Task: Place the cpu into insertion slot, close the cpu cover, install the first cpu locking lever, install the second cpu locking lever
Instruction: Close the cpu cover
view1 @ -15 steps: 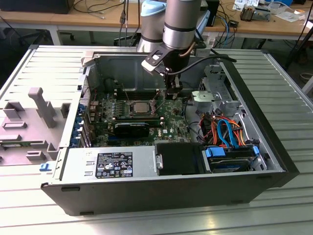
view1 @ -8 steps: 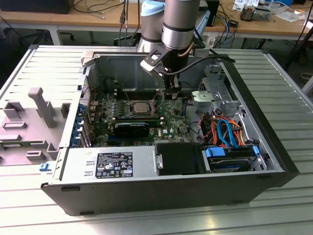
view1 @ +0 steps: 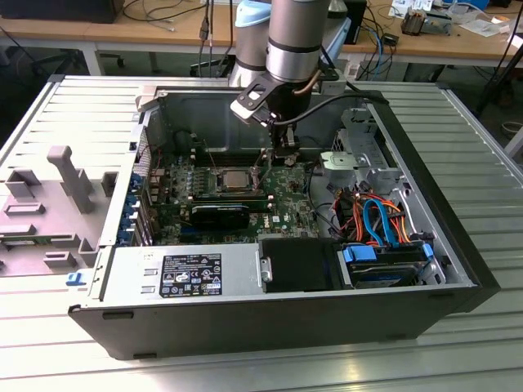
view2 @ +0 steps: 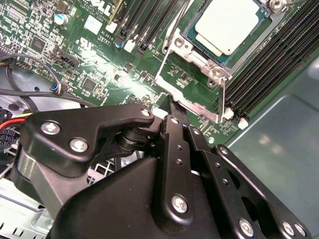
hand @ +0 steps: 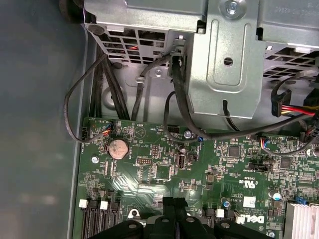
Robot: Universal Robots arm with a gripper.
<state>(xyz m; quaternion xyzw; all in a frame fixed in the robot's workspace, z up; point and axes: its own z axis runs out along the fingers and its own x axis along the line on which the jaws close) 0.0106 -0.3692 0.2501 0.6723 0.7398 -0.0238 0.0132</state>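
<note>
We see an open computer case [view1: 245, 322] on the tabletop [view1: 478, 122]. A metal cage [hand: 224, 59] and black cables [hand: 177, 94] crowd the board near the gripper [view2: 173, 105]. Long black memory slots [view2: 269, 59] run beside the cpu [view2: 227, 25]. It lies in the insertion slot [view2: 192, 103], with the cpu cover [view2: 187, 47] flat around it. The jaws are pressed close together with nothing between them, just beside the slot's shiny edge.
</note>
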